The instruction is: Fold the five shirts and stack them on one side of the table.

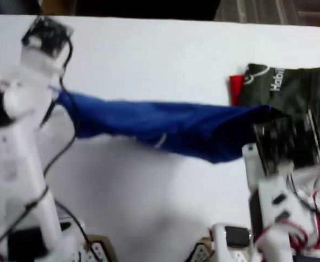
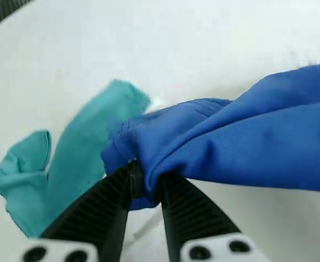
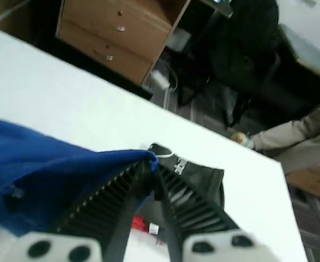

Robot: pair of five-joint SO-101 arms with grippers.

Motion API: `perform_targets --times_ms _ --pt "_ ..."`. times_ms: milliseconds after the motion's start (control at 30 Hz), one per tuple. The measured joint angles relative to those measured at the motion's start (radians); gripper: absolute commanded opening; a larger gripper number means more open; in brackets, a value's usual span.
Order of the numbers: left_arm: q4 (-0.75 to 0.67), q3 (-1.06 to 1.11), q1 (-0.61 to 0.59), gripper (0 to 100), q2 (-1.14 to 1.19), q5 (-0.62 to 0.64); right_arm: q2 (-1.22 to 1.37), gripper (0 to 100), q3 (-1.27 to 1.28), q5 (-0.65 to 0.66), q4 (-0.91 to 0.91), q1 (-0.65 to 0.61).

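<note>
Blue cotton shirt (image 1: 165, 128), bunched into a long rope of cloth, hangs stretched across the middle of the white table (image 1: 149, 49) and is lifted off its surface, sagging a little toward the right end. The left gripper (image 2: 146, 177) has its black ribbed jaws clamped together on a gathered fold at the shirt's left end. The right gripper (image 3: 149, 170) pinches the opposite end, with its jaws closed tight on a thin edge of the blue fabric. In the high view the two arms stand at the left and right sides of the table with the shirt spanning the gap between them. A crumpled teal shirt (image 2: 67, 169) lies flat on the tabletop just beyond the left gripper. At the far right of the table, just behind the right gripper, a folded dark shirt with white print (image 1: 285, 90) rests on top of a red shirt (image 1: 235, 87), whose edge peeks out on the left side. A wooden drawer cabinet (image 3: 116, 33) stands on the floor past the table.
</note>
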Motion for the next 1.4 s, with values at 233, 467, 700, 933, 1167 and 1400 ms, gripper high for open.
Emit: perform_targets --times_ms 233,467,700,933,1167,1400 --pt "-0.057 0.364 0.068 2 -0.078 -0.006 0.081 2.0 0.167 0.0 -0.115 -0.002" --pt "-0.33 0.542 0.187 2 0.201 -0.006 0.328 2.0 0.577 0.0 -0.439 -0.034" --pt "-0.503 0.347 0.181 3 0.634 -0.006 0.562 2.0 0.812 0.0 -0.799 -0.035" --pt "-0.365 -0.097 0.127 22 0.956 -0.008 0.776 2.0 0.864 0.0 -0.979 -0.034" --pt "-0.04 -0.566 0.127 23 1.056 -0.008 0.956 2.0 0.907 0.0 -1.149 -0.034" --pt "-0.003 -0.457 0.195 23 1.017 -0.031 0.968 2.0 0.907 0.0 -1.163 -0.034"
